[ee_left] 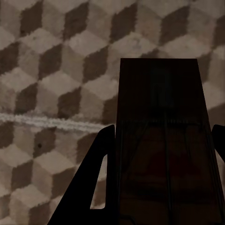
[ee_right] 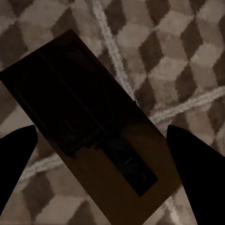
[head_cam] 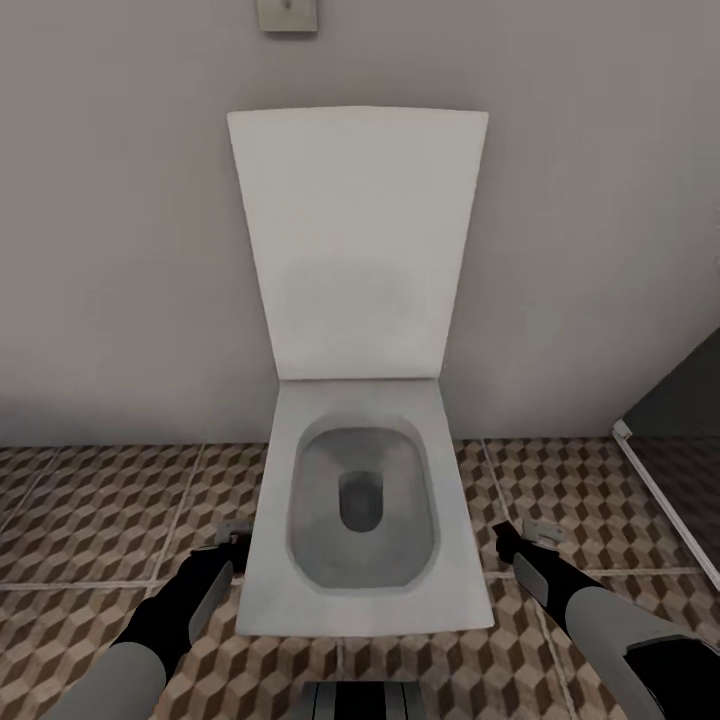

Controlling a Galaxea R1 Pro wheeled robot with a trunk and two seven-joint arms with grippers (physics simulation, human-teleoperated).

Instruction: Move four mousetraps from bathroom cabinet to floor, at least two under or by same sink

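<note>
The head view shows a white toilet with its lid up in the middle of the frame, on the bathroom floor, with one arm low on each side. In the left wrist view the left gripper has its jaws tight on a dark mousetrap above the tiles. In the right wrist view the right gripper has its jaws wide apart around a second mousetrap, and I cannot tell if they touch it.

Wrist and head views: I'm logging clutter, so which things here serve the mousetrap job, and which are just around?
Job:
mousetrap in left wrist view
mousetrap in right wrist view
cube-pattern tiled floor

Just around:
white toilet
wall plate
</note>
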